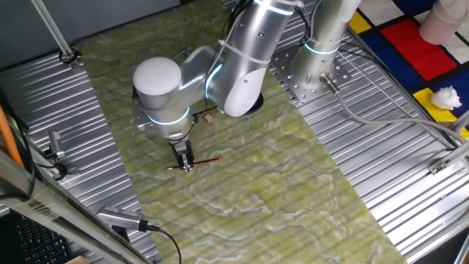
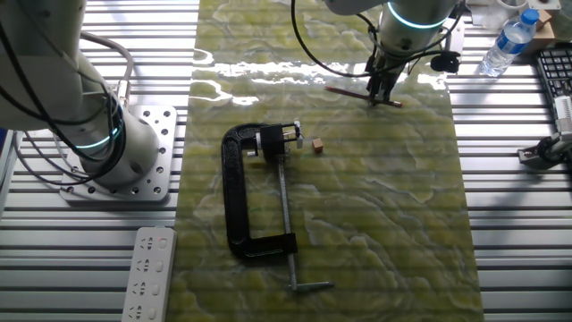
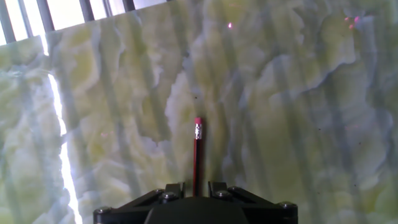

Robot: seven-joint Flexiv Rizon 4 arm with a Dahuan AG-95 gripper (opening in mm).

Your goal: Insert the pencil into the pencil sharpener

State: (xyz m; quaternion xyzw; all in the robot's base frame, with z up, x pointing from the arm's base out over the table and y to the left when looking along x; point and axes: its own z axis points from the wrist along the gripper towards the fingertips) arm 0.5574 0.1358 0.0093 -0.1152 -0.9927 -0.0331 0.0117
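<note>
We see the gripper [image 1: 186, 166] down at the green marbled mat [image 1: 293, 183], its fingers set on either side of the pencil [image 1: 196, 163] near the middle of its length. The pencil lies flat on the mat and sticks out on both sides of the claw. In the hand view the pencil [image 3: 197, 155] runs straight out between the two fingers [image 3: 171, 190], which stand narrowly apart; whether they actually pinch it, we cannot tell. The black clamp [image 2: 255, 192] and a small wooden block [image 2: 317, 144] lie well apart from it.

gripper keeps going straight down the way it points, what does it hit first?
The pencil: it already lies between the fingers of the gripper. Just beneath is the green mat; whether the fingertips touch it is unclear.
</note>
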